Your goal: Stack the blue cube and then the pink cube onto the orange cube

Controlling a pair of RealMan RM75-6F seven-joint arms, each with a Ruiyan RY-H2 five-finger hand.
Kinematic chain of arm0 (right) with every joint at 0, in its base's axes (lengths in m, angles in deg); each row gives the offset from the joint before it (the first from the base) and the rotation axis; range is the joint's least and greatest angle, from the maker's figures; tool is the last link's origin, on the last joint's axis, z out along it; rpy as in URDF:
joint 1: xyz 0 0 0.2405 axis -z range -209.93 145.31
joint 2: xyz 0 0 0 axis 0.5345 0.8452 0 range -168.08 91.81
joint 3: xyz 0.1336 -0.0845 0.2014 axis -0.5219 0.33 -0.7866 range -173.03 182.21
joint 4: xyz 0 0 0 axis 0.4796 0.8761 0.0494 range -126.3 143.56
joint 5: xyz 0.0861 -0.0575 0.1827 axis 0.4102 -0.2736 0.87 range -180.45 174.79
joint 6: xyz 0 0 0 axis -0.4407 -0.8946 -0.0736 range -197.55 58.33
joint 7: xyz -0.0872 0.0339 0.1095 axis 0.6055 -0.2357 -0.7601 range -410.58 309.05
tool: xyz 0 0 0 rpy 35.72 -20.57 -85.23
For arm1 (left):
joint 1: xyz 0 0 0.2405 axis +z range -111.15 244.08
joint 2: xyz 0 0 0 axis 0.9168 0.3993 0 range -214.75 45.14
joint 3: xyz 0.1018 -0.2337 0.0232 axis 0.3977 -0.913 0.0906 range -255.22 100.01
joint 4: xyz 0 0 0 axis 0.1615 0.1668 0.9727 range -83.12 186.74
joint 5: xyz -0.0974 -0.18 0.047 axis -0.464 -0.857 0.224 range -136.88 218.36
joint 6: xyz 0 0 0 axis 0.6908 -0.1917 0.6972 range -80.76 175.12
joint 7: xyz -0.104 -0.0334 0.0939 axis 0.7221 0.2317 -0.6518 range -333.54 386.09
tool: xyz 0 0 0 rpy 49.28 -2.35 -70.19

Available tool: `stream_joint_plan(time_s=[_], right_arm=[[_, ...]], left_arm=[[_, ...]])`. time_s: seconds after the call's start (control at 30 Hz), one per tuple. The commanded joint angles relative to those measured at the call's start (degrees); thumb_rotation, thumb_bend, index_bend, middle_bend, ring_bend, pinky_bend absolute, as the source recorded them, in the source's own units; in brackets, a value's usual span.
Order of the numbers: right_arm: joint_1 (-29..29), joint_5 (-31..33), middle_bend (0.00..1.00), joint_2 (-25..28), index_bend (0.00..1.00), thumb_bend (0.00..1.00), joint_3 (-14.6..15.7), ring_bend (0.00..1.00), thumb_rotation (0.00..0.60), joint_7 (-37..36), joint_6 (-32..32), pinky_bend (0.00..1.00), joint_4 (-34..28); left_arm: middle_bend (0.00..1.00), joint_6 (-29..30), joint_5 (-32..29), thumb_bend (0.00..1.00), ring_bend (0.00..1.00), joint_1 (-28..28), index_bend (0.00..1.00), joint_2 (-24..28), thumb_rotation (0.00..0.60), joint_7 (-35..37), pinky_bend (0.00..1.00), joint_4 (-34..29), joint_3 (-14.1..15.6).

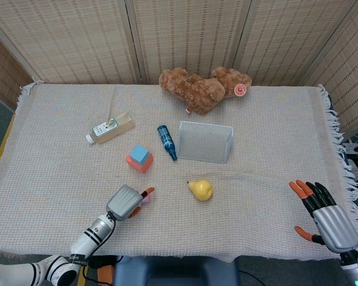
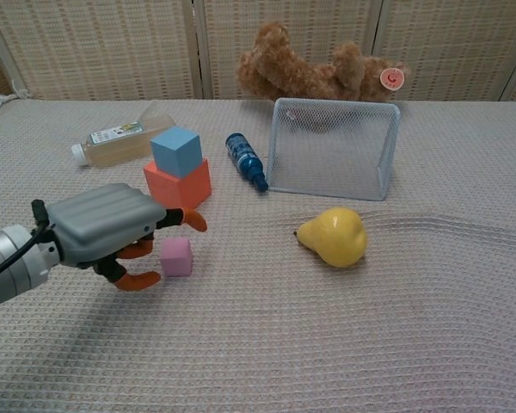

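The blue cube (image 1: 139, 154) (image 2: 175, 151) sits on top of the orange cube (image 1: 138, 163) (image 2: 179, 185) left of the table's middle. The small pink cube (image 2: 176, 256) (image 1: 145, 198) lies on the cloth in front of them. My left hand (image 1: 126, 201) (image 2: 112, 226) hovers over and around the pink cube with its fingers apart, one finger reaching above it and the thumb low on its left; it holds nothing. My right hand (image 1: 326, 218) rests open at the table's front right corner, far from the cubes.
A yellow pear (image 1: 201, 189) (image 2: 334, 236) lies right of the pink cube. A wire mesh basket (image 1: 206, 142) (image 2: 332, 147), a dark blue bottle (image 1: 166, 142) (image 2: 246, 160), a clear bottle (image 1: 110, 128) (image 2: 119, 142) and a brown teddy bear (image 1: 203, 89) (image 2: 314, 69) lie further back.
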Motion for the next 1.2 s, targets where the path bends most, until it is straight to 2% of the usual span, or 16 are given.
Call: stream_joint_plan(time_s=[0.03,0.3,0.47,0.73,1.03,1.2], right_arm=[[0.0,0.0,0.0,0.1,0.0,0.08,0.0,0.0,0.6,-0.1,0.0,0.0,0.0],[0.3,-0.4,0.0,0.4,0.0,0.08,0.1,0.0,0.6,-0.7,-0.9,0.0,0.0],[0.4,-0.6,0.0,0.5,0.0,0.08,0.1,0.0,0.6,-0.9,-1.1,0.0,0.1],[0.5,-0.6,0.0,0.6,0.0,0.08,0.0,0.0,0.6,-1.1,-1.4,0.0,0.1],[0.5,-0.6,0.0,0.5,0.0,0.08,0.0,0.0,0.6,-0.9,-1.3,0.0,0.1],[0.5,-0.4,0.0,0.5,0.0,0.08,0.0,0.0,0.6,-0.7,-1.1,0.0,0.1]], left_arm=[[1.0,-0.1,-0.6,0.33,1.0,-0.1,0.18,-0.7,0.6,0.3,1.0,-0.3,-0.6],[1.0,-0.4,-4.2,0.33,1.0,0.0,0.19,-3.5,0.6,-1.4,1.0,1.6,-2.4],[1.0,-0.7,-6.1,0.33,1.0,0.0,0.24,-4.6,0.6,-2.8,1.0,2.6,-2.9],[1.0,-0.5,-7.4,0.33,1.0,0.0,0.33,-4.5,0.6,-5.3,1.0,2.5,-2.8],[1.0,-0.1,-8.3,0.33,1.0,0.2,0.35,-4.2,0.6,-6.4,1.0,2.6,-2.8],[1.0,0.5,-7.8,0.33,1.0,0.4,0.4,-4.0,0.6,-6.2,1.0,2.9,-2.6]])
